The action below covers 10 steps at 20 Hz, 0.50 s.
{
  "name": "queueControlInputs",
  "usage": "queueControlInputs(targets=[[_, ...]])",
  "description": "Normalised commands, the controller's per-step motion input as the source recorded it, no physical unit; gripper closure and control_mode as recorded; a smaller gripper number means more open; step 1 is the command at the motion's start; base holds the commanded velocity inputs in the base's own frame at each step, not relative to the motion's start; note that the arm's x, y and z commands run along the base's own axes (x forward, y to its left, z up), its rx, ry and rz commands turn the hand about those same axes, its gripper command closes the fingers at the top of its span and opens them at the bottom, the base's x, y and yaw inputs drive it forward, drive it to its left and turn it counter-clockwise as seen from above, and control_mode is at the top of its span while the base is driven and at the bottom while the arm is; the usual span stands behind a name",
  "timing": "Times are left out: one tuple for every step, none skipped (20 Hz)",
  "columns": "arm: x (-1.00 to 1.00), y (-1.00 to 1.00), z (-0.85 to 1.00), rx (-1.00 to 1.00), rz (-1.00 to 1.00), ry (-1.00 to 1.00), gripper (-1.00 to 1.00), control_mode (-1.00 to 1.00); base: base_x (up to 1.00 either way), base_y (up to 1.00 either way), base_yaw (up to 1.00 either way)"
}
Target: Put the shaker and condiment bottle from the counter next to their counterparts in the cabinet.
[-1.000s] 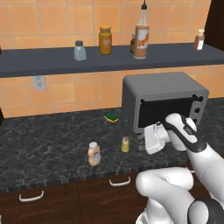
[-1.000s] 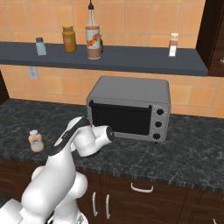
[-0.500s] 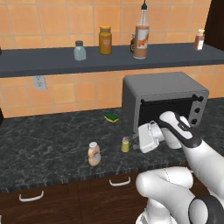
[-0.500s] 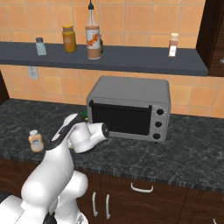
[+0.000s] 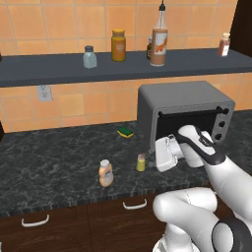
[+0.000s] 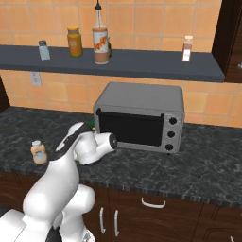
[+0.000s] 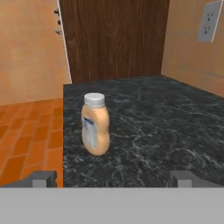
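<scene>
On the counter [image 5: 54,167], shaker [image 5: 141,163] between condiment bottle [image 5: 105,173] and wide-open, empty gripper [image 5: 158,158].

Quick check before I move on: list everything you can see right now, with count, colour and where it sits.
condiment bottle: 1, peach-orange, whitish cap, upright on the counter near its front edge
shaker: 1, yellow-green, on the counter in front of the toaster oven's left corner
sponge: 1, green and yellow, on the counter left of the oven
toaster oven: 1, grey, on the counter
glass shaker: 1, pale blue-grey, on the cabinet shelf
amber jar: 1, yellow lid, on the shelf
sauce bottle: 1, brown-orange, black spout, on the shelf
small bottle: 1, reddish-brown, shelf's right end
wall outlet: 1, white, under the shelf
gripper: 1, open, facing the condiment bottle
</scene>
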Motion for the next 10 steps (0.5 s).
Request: queueControlInputs(targets=[[0.29, 0.00, -0.16, 0.00, -0.03, -0.04, -1.00, -1.00, 0.00, 0.00, 0.00], [0.29, 0.00, -0.19, 0.00, -0.03, -0.01, -1.00, -1.00, 0.00, 0.00, 0.00], [0.18, 0.04, -0.24, 0.00, -0.01, 0.00, -1.00, -1.00, 0.00, 0.00, 0.00], [0.20, 0.14, -0.36, 0.00, 0.00, 0.00, -1.00, -1.00, 0.00, 0.00, 0.00], [0.21, 0.17, -0.38, 0.00, 0.00, 0.00, -1.00, -1.00, 0.00, 0.00, 0.00], [0.16, 0.18, -0.36, 0.00, 0.00, 0.00, -1.00, -1.00, 0.00, 0.00, 0.00], [0.04, 0.21, -0.37, 0.00, 0.00, 0.00, -1.00, -1.00, 0.00, 0.00, 0.00], [0.00, 0.29, -0.37, 0.00, 0.00, 0.00, -1.00, -1.00, 0.00, 0.00, 0.00], [0.00, 0.41, -0.39, 0.00, 0.00, 0.00, -1.00, -1.00, 0.00, 0.00, 0.00], [0.01, 0.39, -0.35, 0.00, 0.00, 0.00, -1.00, -1.00, 0.00, 0.00, 0.00]])
